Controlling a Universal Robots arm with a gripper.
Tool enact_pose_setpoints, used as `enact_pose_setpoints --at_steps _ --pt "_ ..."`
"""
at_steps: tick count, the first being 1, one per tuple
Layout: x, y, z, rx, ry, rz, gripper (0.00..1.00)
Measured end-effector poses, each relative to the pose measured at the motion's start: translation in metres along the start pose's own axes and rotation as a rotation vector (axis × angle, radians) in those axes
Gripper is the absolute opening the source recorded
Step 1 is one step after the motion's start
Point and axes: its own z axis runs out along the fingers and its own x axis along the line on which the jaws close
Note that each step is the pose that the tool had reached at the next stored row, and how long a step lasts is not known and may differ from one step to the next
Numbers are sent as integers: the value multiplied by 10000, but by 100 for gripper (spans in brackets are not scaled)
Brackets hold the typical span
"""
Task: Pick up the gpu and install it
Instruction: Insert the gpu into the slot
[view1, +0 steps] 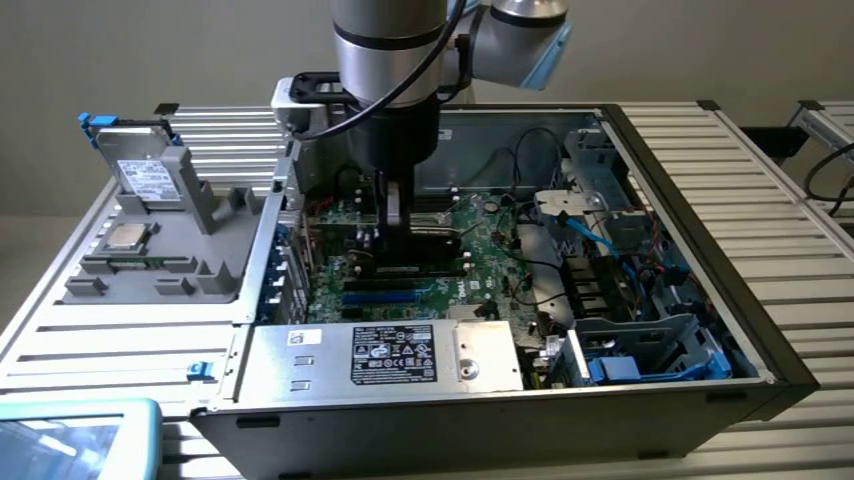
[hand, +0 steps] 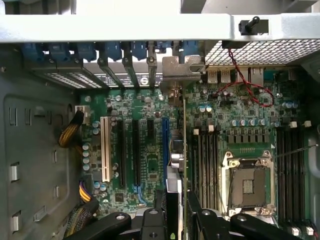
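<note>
The gpu (hand: 183, 130) stands on edge over the motherboard (hand: 150, 165), seen edge-on as a thin green line in the wrist view. Its silver end bracket (hand: 181, 67) sits at the case's rear slot openings. It is just beside the long blue expansion slot (hand: 165, 145). My gripper (hand: 181, 212) is shut on the gpu, one black finger (hand: 152, 220) on each side of it. In the exterior view my gripper (view1: 396, 238) reaches straight down into the open computer case (view1: 694, 260), with the gpu's black cooler (view1: 430, 248) low over the board. Whether the card is seated in a slot I cannot tell.
A silver power supply (view1: 400, 355) fills the case's near side. A drive cage (view1: 641, 350) and blue cables (view1: 587, 220) are at the exterior view's right. A grey tray (view1: 160, 270) holding a white-labelled drive (view1: 144, 180) is at its left. The CPU socket (hand: 248, 185) lies beside the memory slots.
</note>
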Motion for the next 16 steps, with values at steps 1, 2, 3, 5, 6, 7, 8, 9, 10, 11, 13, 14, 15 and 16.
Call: enact_pose_setpoints --at_steps 1,2,3,5,6,7,8,9,10,11,13,14,15,16 --pt "0 0 7 -3 10 -38 27" --pt "0 -1 8 -9 32 -50 27" --pt "1 -1 8 -10 44 -51 27" --pt "1 0 16 -7 115 -51 27" --pt "1 0 20 -5 203 -52 27" --pt "1 0 25 -1 294 -56 27" --pt "2 0 30 2 382 -57 27" --pt "2 0 36 5 440 -57 27" --pt "2 -1 39 4 443 -58 27" --pt "3 -1 54 5 444 -59 27" --pt "4 8 89 6 445 -58 27" --pt "5 13 107 7 445 -60 27" --pt "5 16 125 8 445 -63 27" --pt "7 18 140 7 445 -65 27"
